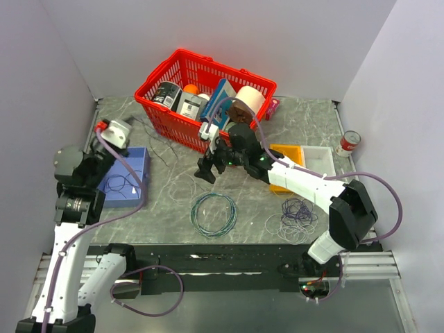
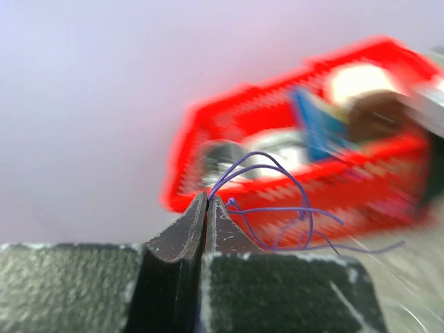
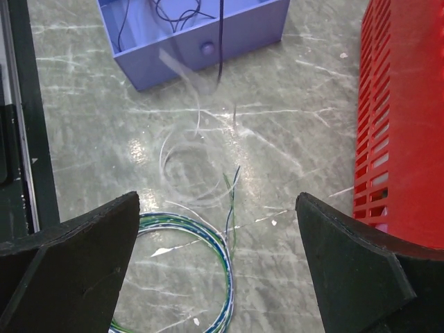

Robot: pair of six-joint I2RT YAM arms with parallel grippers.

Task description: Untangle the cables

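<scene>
My left gripper (image 2: 207, 198) is shut on a thin purple wire (image 2: 277, 166) that loops out to the right of its tips; from above it (image 1: 123, 127) hovers behind the blue tray (image 1: 139, 163). Thin black wires (image 3: 173, 14) lie in that tray (image 3: 208, 48). My right gripper (image 3: 217, 200) is open and empty above the table; in the top view it (image 1: 214, 168) sits in front of the basket. A faint white wire loop (image 3: 166, 156) lies below it. A scribbly pile of purple wires (image 1: 298, 211) and white loops (image 1: 277, 225) lie at the right.
A neat teal-green cable ring (image 1: 214, 214) lies at the front centre, also in the right wrist view (image 3: 225, 277). A red basket (image 1: 156, 104) full of objects stands at the back. Orange (image 1: 290, 149) and white (image 1: 319, 158) bins and a can (image 1: 349, 143) are at the right.
</scene>
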